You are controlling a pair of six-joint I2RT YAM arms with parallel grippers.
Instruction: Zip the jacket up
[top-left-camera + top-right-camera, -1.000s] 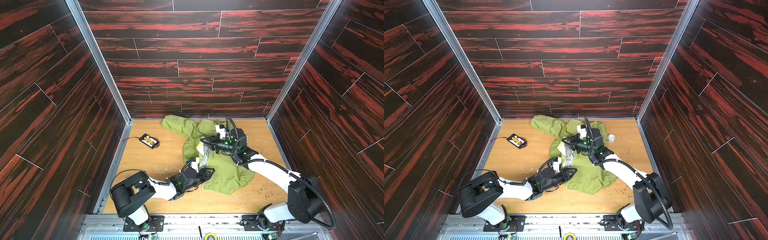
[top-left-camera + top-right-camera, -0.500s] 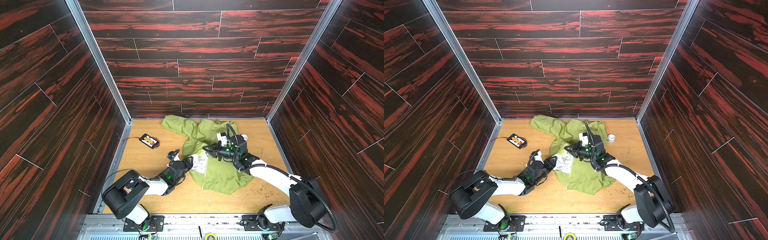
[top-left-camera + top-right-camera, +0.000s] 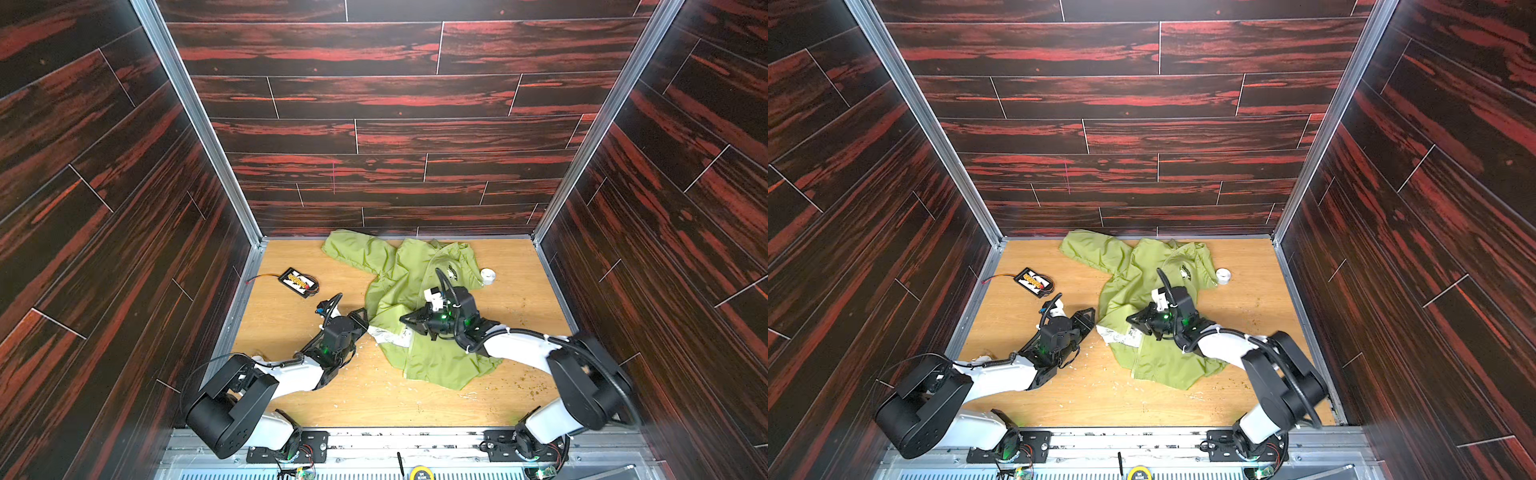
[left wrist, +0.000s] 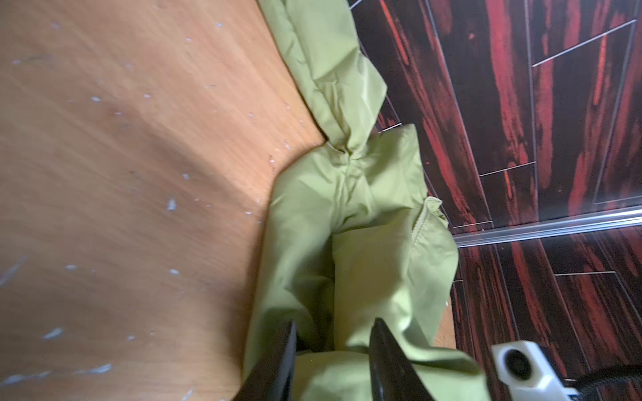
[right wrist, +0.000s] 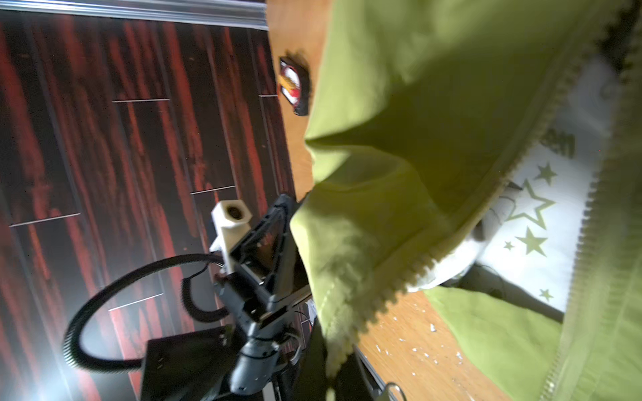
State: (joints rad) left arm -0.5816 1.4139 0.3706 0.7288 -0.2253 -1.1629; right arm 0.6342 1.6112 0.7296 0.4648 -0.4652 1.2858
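The right pincer point(image 3: 406, 321) is closed on the jacket point(image 3: 415, 274), its tips sunk into the cloth at the front opening. In the right wrist view the green fabric hangs lifted close before the lens; a row of zipper point(image 5: 430, 262) teeth runs along its edge, a second row stands apart from it, and the white lining point(image 5: 542, 215) printed with green stars shows between them.

The left pincer point(image 3: 360, 316) lies low against the jacket's edge on the left of both top views. In the left wrist view its fingers point(image 4: 392, 354) stand apart with a fold of green cloth between them; whether they pinch that fold I cannot tell. The right wrist view shows the cloth's edge draped against this pincer.

The jacket lies crumpled on the worktop point(image 3: 291, 332), from the middle toward the right. A strip of lining is turned out between the two pincers; one sleeve reaches toward the back wall point(image 3: 374, 124); the hem lies toward the arm bases; the dark chest logo point(image 3: 454, 273) faces up near the far end.

A white tape roll point(image 3: 487, 276) sits just beside the jacket on the right. A black pack point(image 3: 299, 281) with thin wires lies well apart at the back left. Pale flecks are scattered over the wood.
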